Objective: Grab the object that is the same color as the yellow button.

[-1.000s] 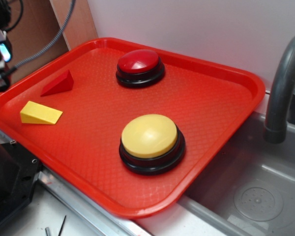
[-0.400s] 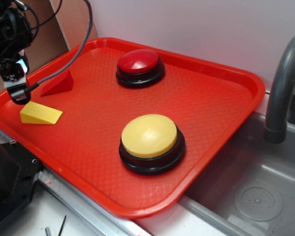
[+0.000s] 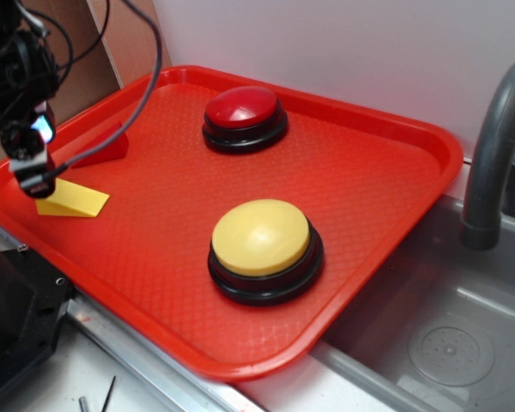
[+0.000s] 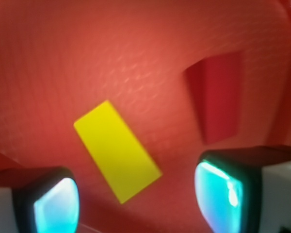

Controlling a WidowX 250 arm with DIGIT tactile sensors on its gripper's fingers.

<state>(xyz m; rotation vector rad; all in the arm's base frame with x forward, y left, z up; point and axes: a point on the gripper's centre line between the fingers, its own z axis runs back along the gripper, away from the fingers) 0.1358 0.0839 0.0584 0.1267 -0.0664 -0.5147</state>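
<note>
A small yellow wedge lies on the red tray near its left edge; in the wrist view the yellow wedge sits just ahead of and between my fingers. My gripper hovers over the wedge's left end, open, with nothing between the fingers; in the wrist view the gripper shows two cyan-lit fingertips wide apart. The pale-yellow dome button on a black base stands in the tray's front middle.
A red wedge lies just behind the yellow one, also seen as the red wedge in the wrist view. A red dome button stands at the tray's back. A grey sink and faucet are at the right.
My gripper has come in from the left edge and dropped toward the yellow wedge, now covering its left end in the exterior view. Nothing on the tray has moved.
</note>
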